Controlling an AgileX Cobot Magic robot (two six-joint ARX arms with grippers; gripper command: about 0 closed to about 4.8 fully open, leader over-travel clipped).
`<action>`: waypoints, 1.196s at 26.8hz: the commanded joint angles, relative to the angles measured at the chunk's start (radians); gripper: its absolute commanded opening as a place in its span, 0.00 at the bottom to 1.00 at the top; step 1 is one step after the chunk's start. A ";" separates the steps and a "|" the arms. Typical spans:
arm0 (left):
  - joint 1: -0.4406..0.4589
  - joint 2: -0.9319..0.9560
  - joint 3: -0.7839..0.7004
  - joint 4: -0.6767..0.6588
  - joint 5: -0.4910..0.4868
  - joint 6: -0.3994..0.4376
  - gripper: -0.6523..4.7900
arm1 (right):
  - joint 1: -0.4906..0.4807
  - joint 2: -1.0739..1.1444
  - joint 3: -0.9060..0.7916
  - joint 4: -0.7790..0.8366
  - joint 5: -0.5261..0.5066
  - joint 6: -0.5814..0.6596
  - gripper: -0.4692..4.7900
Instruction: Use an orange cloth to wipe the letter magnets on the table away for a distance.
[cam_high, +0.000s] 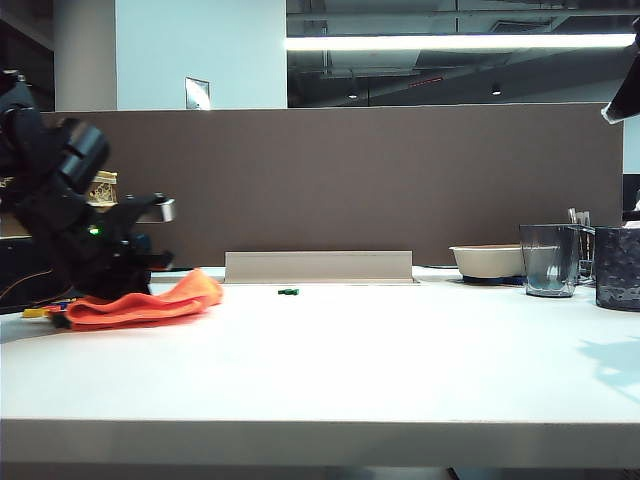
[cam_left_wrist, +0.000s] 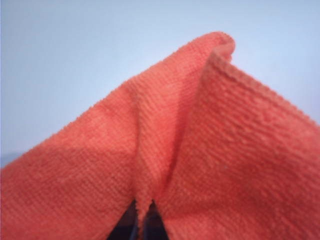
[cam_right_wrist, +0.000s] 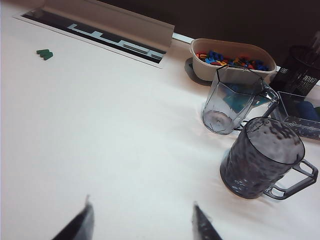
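White table (cam_high: 330, 370) — brown partition (cam_high: 330, 180) behind

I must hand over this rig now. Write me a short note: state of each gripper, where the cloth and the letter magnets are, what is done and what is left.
Left gripper: shut on the orange cloth, low at the left side of the table; the cloth rests on the tabletop.
Right gripper: open, holding nothing, above bare table near two clear jugs.
Letter magnets: one green magnet lies alone mid-table near the back; some coloured pieces show beside the cloth at the left edge.
Done: cloth is gripped and on the table.
Left: the green magnet is not yet reached by the cloth; sweep it aside.
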 joint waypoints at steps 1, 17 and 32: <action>0.061 0.031 -0.024 -0.156 -0.091 0.025 0.11 | 0.000 -0.002 0.004 0.008 0.002 0.000 0.55; 0.116 -0.119 -0.023 -0.104 -0.059 -0.011 0.11 | 0.000 0.027 0.004 0.026 0.002 0.001 0.55; -0.140 -0.254 0.011 0.050 0.004 -0.032 0.11 | 0.001 0.026 0.004 0.029 -0.001 0.002 0.55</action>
